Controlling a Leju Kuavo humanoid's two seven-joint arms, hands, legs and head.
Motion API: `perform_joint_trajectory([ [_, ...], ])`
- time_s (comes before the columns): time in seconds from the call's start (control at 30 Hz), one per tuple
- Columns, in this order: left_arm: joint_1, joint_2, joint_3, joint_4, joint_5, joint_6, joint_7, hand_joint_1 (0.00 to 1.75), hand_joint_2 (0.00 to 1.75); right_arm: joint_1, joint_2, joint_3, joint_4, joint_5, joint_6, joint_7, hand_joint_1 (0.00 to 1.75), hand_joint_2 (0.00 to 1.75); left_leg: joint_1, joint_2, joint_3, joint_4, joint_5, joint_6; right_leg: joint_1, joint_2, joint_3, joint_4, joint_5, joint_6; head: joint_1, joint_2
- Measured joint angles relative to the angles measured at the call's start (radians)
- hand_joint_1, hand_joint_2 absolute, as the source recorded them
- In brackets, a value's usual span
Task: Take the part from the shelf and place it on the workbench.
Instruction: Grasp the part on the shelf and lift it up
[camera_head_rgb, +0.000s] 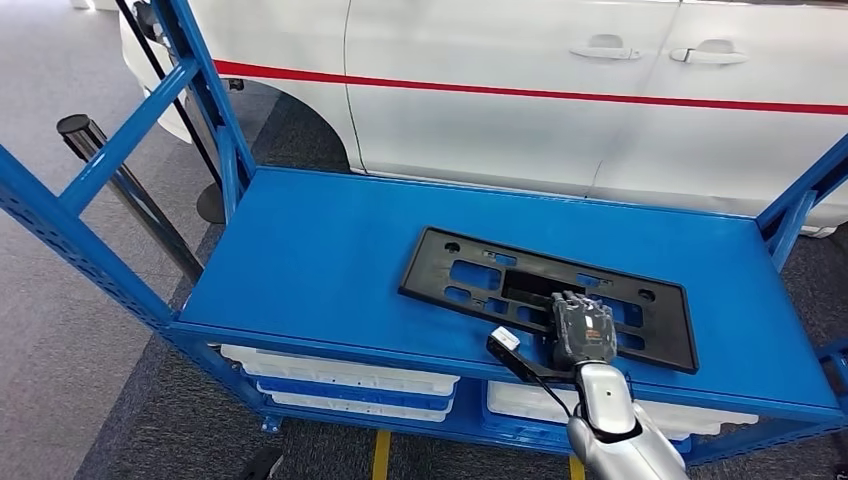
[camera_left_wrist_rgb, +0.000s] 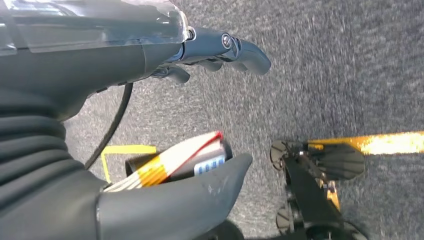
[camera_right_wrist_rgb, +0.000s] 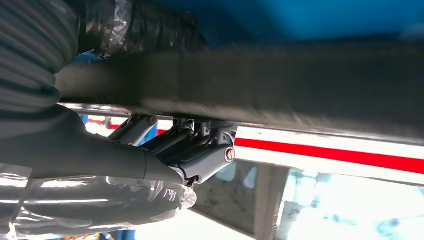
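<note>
A flat black plastic part (camera_head_rgb: 548, 298), a long rectangular frame with cut-outs and mounting holes, is held just above the top deck of a blue metal shelf (camera_head_rgb: 320, 260), angled so that its left end points toward the far side and its right end sits near the front edge. The right robot hand (camera_head_rgb: 582, 325) reaches in from the near right on a silver arm and holds the part's near edge, right of its middle; in the right wrist view its fingers (camera_right_wrist_rgb: 202, 150) lie against the dark edge of the part, clamped on it. A small white-tagged black cable (camera_head_rgb: 508, 345) runs beside the wrist.

The left robot hand (camera_left_wrist_rgb: 220, 95) hangs over grey carpet (camera_left_wrist_rgb: 345, 65), its dark fingers and thick thumb held apart with nothing between them. A yellow floor line (camera_left_wrist_rgb: 385, 142) crosses the carpet there.

White trays (camera_head_rgb: 340, 380) sit stacked on the lower level of the shelf. Beyond the shelf stands a white car (camera_head_rgb: 520, 90) with a red stripe along its doors.
</note>
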Motion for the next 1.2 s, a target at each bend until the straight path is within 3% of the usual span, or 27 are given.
perform_joint_trajectory([
  [0.13, 0.001, 0.020, 0.035, -0.006, 0.024, -0.008, -0.006, 0.00, 1.75, 0.001, 0.050, 0.022, -0.049, -0.012, -0.011, -0.031, 1.75, 1.75, 0.000, 0.002, -0.004, 0.000, 0.001, -0.003, 0.000, 0.002, -0.007, 0.005, 0.000, -0.001, 0.000, 0.000],
  [0.43, 0.007, 0.047, 0.065, -0.006, 0.016, -0.008, -0.007, 0.00, 1.75, 0.007, 0.043, 0.059, -0.358, -0.109, -0.022, -0.092, 1.75, 1.75, 0.000, -0.002, -0.014, 0.000, 0.004, -0.005, 0.000, 0.000, -0.020, 0.009, 0.000, -0.002, 0.000, 0.000],
  [0.53, 0.006, 0.046, 0.064, -0.006, -0.012, 0.001, -0.008, 0.00, 1.75, 0.021, -0.015, 0.055, -0.508, -0.126, -0.044, -0.088, 1.75, 1.75, -0.003, -0.003, -0.016, 0.007, -0.001, 0.003, -0.006, -0.002, -0.018, 0.003, 0.001, 0.002, 0.000, 0.000],
  [0.63, 0.009, 0.027, 0.057, -0.006, -0.049, 0.033, -0.012, 0.00, 1.75, 0.089, -0.130, 0.014, -0.680, -0.162, -0.089, -0.113, 1.75, 1.75, -0.004, -0.008, -0.013, 0.002, -0.001, 0.018, -0.009, -0.009, -0.008, -0.005, 0.000, 0.014, -0.001, 0.000],
  [0.7, 0.013, 0.011, 0.052, -0.006, -0.064, 0.044, -0.019, 0.00, 1.75, 0.145, -0.208, -0.035, -0.770, -0.176, -0.116, -0.142, 1.75, 1.75, 0.000, -0.008, -0.003, -0.015, 0.010, 0.030, -0.007, -0.011, -0.012, 0.017, -0.026, 0.017, 0.001, 0.000],
  [0.8, 0.015, -0.005, 0.042, -0.006, -0.074, 0.046, -0.026, 0.00, 1.75, 0.212, -0.287, -0.107, -0.860, -0.168, -0.129, -0.167, 1.75, 1.75, -0.002, 0.003, 0.000, -0.024, 0.018, 0.038, -0.004, -0.008, -0.083, 0.182, -0.131, 0.013, 0.004, 0.000],
  [0.83, 0.015, -0.008, 0.038, -0.006, -0.076, 0.046, -0.027, 0.00, 1.75, 0.232, -0.302, -0.123, -0.882, -0.160, -0.128, -0.170, 1.75, 1.75, -0.004, 0.005, -0.003, -0.022, 0.018, 0.038, -0.003, -0.008, -0.105, 0.235, -0.151, 0.013, 0.004, 0.000],
  [0.87, 0.014, -0.010, 0.035, -0.006, -0.078, 0.046, -0.027, 0.00, 1.75, 0.250, -0.317, -0.135, -0.900, -0.152, -0.126, -0.171, 1.75, 1.75, -0.005, 0.006, -0.006, -0.019, 0.018, 0.038, -0.003, -0.008, -0.113, 0.260, -0.152, 0.013, 0.004, 0.000],
  [0.9, 0.013, -0.012, 0.033, -0.006, -0.080, 0.046, -0.027, 0.00, 1.75, 0.266, -0.329, -0.146, -0.917, -0.145, -0.123, -0.172, 1.75, 1.75, -0.005, 0.006, -0.010, -0.015, 0.018, 0.037, -0.004, -0.008, -0.101, 0.247, -0.134, 0.013, 0.004, 0.000],
  [0.97, 0.013, -0.013, 0.030, -0.006, -0.085, 0.047, -0.026, 0.00, 1.75, 0.284, -0.351, -0.162, -0.943, -0.135, -0.118, -0.172, 1.75, 1.75, -0.004, 0.006, -0.018, -0.004, 0.016, 0.033, -0.007, -0.008, -0.035, 0.128, -0.080, 0.013, 0.004, 0.000],
  [1.03, 0.013, -0.014, 0.030, -0.007, -0.086, 0.048, -0.024, 0.00, 1.75, 0.292, -0.368, -0.171, -0.961, -0.128, -0.112, -0.172, 1.75, 1.75, -0.005, 0.003, -0.024, 0.005, 0.017, 0.021, -0.003, -0.004, 0.012, 0.042, -0.046, 0.005, 0.004, 0.000],
  [1.13, 0.016, -0.013, 0.030, -0.007, -0.085, 0.048, -0.022, 0.00, 1.75, 0.301, -0.384, -0.177, -0.980, -0.122, -0.101, -0.169, 1.75, 1.75, -0.007, -0.001, -0.031, 0.006, 0.027, -0.002, 0.005, -0.001, 0.006, 0.033, -0.035, -0.020, 0.003, 0.000],
  [1.2, 0.019, -0.013, 0.030, -0.007, -0.085, 0.048, -0.021, 0.00, 1.75, 0.304, -0.389, -0.178, -0.993, -0.119, -0.095, -0.165, 1.75, 1.75, -0.005, -0.001, -0.045, 0.023, 0.006, -0.014, 0.003, -0.004, -0.008, 0.028, -0.023, -0.040, 0.002, 0.000],
])
